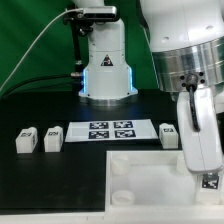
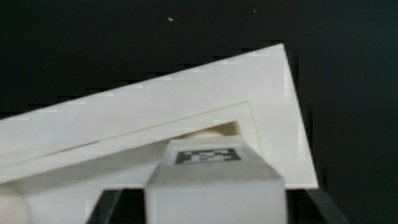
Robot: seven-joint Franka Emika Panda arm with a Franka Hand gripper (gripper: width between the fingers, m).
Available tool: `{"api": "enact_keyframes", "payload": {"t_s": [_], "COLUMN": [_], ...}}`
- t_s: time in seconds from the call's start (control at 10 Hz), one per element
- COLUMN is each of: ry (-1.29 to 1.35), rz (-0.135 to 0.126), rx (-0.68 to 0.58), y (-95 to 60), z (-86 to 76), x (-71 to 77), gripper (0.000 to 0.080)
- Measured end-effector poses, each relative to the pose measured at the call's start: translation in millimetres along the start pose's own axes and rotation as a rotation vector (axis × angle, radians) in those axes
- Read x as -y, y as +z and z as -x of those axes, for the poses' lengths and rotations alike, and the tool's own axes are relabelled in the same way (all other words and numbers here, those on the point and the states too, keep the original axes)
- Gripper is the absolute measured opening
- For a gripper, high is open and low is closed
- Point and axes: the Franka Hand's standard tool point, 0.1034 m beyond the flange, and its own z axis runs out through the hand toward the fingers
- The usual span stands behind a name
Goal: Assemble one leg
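Scene: You were looking at a black table with one robot arm reaching down on the exterior view's right.
Pincer: The gripper was clenched on a leg; in the wrist view the leg sat between the two dark fingers, its marker facing the camera.
Held leg, position: It was upright at the large white tray-like piece, near that piece's corner on the exterior view's right. Whether it touched the piece, you could not tell.
Wrist view detail: A corner of the white piece filled the frame, and the leg's far end lay right at a recess inside that corner.
Other legs: Two spare legs lay at the exterior view's left, and another beside the marker board.
Step in hand: By your judgement, this was the placing of the leg in its corner socket, with release not yet shown.
Next move: It called for opening the gripper to release the leg, leaving it standing in the corner.
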Motion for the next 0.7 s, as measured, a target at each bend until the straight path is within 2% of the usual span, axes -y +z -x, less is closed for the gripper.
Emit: {"api": "enact_keyframes", "payload": {"t_s": [0.1,0.2,0.3,0.4,0.6,0.7], "ry": [-0.022,-0.031,-0.042,-0.075,-0.107,-0.115], "rz": [0.001,0.001,0.001,0.001,-0.017,-0.022], "rx": [-0.001,-0.001,0.0,0.004,0.018,0.02], "y": [0.8,1.0,0.9,-1.8,-20.0,-23.7], "z": [-0.1,0.1,1.5,8.0,18.4,19.6], "x": [-0.4,-0.6,-1.2,-4.3,-5.6,-5.2], "gripper": [0.0434,0.0434,0.0574,0.0629,0.0643,0.0648]}}
